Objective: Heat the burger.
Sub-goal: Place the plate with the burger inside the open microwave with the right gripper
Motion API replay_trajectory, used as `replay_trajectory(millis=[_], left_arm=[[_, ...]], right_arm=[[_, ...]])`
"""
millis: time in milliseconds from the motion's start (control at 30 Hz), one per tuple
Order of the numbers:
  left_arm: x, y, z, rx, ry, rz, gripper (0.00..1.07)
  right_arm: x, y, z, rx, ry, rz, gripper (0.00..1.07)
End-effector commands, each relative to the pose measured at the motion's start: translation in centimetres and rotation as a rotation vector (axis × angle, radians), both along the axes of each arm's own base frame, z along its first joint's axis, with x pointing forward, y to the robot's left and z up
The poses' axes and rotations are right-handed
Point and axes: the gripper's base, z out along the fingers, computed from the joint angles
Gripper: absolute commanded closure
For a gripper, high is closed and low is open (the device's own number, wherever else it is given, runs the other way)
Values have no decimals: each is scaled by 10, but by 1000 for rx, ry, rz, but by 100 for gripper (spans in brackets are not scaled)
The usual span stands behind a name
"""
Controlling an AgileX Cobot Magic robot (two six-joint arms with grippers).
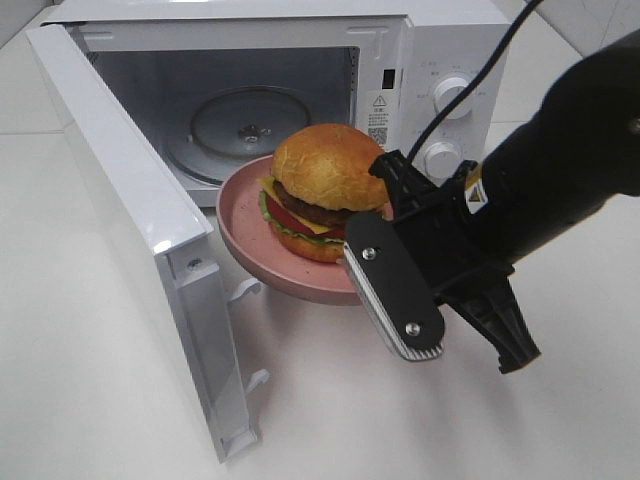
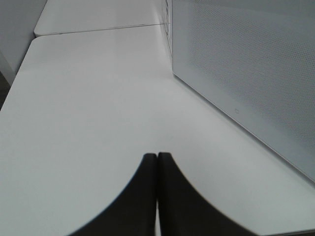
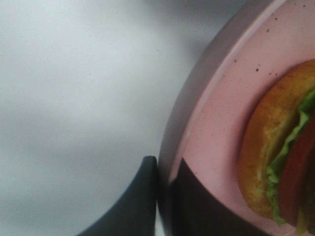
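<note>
Right tool (image 3: 165,169) clamped on pink plate (image 1: 240,228) rim, burger (image 1: 325,185) aboard.

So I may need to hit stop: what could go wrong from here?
1. The right gripper pinches the pink plate only at one rim, so it could tilt and the burger slide off.
2. The plate's far edge is near the front sill of the microwave and could clip it.
3. The open door stands close beside the plate; a sideways drift might hit it.
</note>
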Motion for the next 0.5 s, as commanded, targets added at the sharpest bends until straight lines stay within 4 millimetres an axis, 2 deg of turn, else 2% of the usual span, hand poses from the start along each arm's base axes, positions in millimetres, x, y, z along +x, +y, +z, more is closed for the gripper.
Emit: replay_trajectory(millis=[33,167,333,500], left_arm=[[-2,0,1,-9,-33,2,106],[-2,0,1,-9,-33,2,106],[-2,0,1,-9,-33,2,106],[-2,0,1,-9,-33,2,106]], right_arm=[[13,12,11,50,-60,24,107],[32,29,12,32,-62,65,107],[41,37,11,20,-64,83,107],[65,58,12,20,-70,90,107]])
